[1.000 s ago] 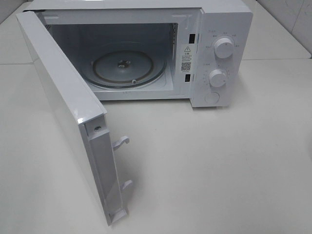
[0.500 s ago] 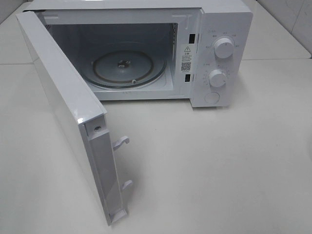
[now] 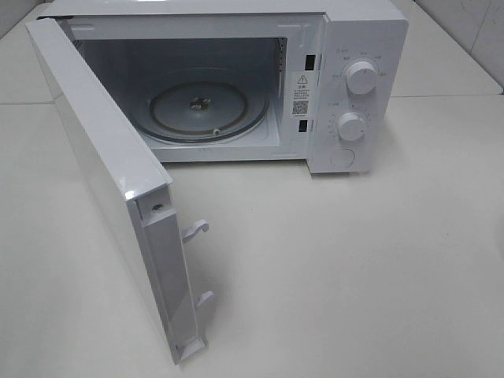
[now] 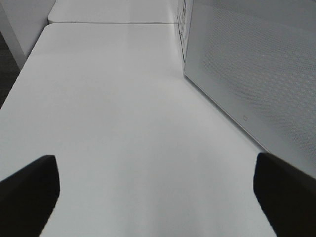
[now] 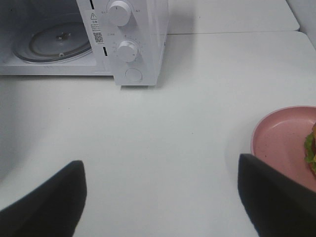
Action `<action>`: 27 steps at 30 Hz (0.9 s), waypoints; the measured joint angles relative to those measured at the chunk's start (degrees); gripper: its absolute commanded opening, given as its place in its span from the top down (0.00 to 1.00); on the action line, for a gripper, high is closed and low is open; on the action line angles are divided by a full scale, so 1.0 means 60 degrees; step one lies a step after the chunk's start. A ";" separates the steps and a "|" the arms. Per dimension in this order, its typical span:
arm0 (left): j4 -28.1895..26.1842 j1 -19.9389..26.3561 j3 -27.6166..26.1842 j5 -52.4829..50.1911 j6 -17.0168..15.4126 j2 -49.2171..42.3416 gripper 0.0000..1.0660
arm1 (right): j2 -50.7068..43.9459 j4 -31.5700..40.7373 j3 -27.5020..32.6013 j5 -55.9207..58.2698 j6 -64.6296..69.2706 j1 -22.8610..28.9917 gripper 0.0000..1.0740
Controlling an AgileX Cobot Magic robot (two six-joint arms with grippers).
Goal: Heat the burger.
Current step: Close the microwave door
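The microwave (image 3: 236,87) stands on the white counter (image 3: 354,268) with its door (image 3: 110,189) swung wide to the left; the glass turntable (image 3: 209,110) inside carries nothing; so the opening step looks done, and the loading is not yet begun.

The burger (image 5: 311,150) shows only in the right wrist view, as a sliver of green and brown at the picture's edge; it lies on a pink plate (image 5: 281,138) on the counter, well apart from the microwave and to the right of it; the high camera does not reach it.

The right pincer (image 5: 160,197) hangs above bare counter with its 2 fingers apart and nothing between them; the plate is just beside 1 finger, whether touching I cannot tell. The left pincer (image 4: 155,190) is also spread wide and empty, near the outer face of the door.

In my judgement almost all remains: take the burger or its plate, set it on the turntable, shut the door, turn the 2 knobs (image 3: 361,77).
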 measured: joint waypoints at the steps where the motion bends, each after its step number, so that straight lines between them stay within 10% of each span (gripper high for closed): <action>1: 0.0000 0.0000 0.0000 0.0000 0.0000 0.0000 0.05 | 0.0000 -0.0038 0.0000 0.0000 -0.0076 0.0000 0.15; 27: 0.0000 0.0000 0.0000 0.0000 0.0000 0.0000 0.05 | 0.0000 0.0000 0.0000 0.0000 -0.0563 -0.1413 0.09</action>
